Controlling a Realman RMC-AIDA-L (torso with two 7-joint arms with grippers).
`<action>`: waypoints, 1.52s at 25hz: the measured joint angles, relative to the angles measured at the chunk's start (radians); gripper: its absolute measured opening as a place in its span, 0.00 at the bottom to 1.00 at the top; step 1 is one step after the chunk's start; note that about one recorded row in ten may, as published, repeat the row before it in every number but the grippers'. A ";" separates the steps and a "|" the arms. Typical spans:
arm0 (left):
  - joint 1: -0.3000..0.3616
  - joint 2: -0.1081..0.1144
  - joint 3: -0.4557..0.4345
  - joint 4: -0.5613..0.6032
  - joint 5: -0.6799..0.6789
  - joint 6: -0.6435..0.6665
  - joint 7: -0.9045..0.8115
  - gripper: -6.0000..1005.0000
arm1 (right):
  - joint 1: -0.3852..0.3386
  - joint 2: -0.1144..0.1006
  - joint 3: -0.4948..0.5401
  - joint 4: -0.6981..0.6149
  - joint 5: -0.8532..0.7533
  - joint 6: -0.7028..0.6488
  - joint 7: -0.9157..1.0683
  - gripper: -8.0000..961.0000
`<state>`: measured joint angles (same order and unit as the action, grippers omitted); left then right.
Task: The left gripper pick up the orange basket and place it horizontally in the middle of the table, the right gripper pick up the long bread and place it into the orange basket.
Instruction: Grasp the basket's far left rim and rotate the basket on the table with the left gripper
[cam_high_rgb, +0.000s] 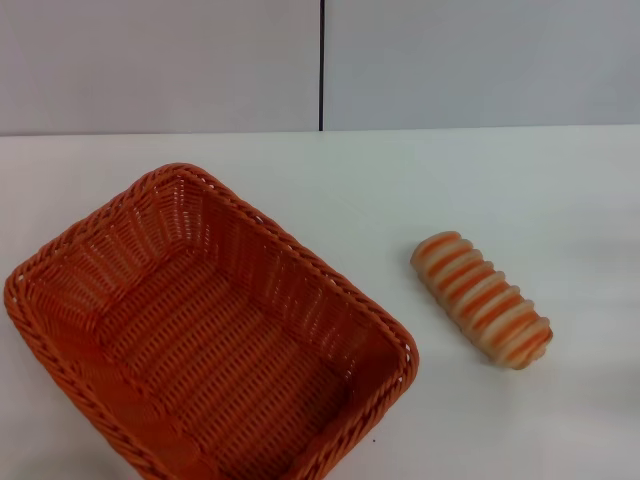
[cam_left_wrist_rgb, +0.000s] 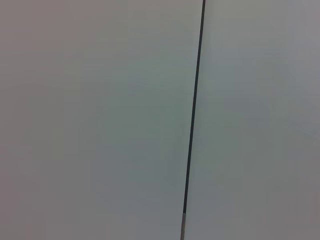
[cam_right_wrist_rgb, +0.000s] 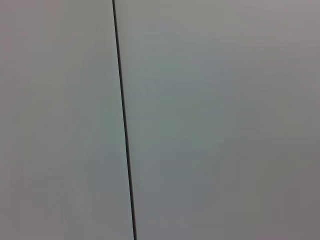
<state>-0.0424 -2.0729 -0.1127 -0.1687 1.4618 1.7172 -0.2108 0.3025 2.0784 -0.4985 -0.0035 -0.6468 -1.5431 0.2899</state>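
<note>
Head view: orange basket is lying skewed on the table; long bread is lying apart, right of it. Neither gripper is showing, so finger state cannot be told.

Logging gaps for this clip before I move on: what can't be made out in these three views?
- Both end effectors: in no view. The two wrist views show only a grey wall with a dark seam, so their state can't be seen.
- Orange basket: near corner cut off by the head view's bottom edge.
- Long bread: its underside against the table is hidden.
</note>
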 joint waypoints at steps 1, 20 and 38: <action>0.000 0.000 0.000 0.000 0.000 0.000 0.000 0.58 | 0.000 -0.001 0.000 0.000 0.000 0.002 0.000 0.62; -0.016 0.014 0.031 0.164 0.018 0.081 -0.280 0.58 | 0.014 -0.004 0.000 -0.005 -0.002 0.056 -0.001 0.62; -0.084 0.011 0.535 1.095 0.049 -0.162 -1.259 0.60 | 0.008 -0.005 -0.008 -0.018 -0.002 0.062 -0.002 0.62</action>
<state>-0.1269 -2.0620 0.4225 0.9259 1.5104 1.5549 -1.4694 0.3107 2.0736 -0.5065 -0.0212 -0.6490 -1.4811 0.2882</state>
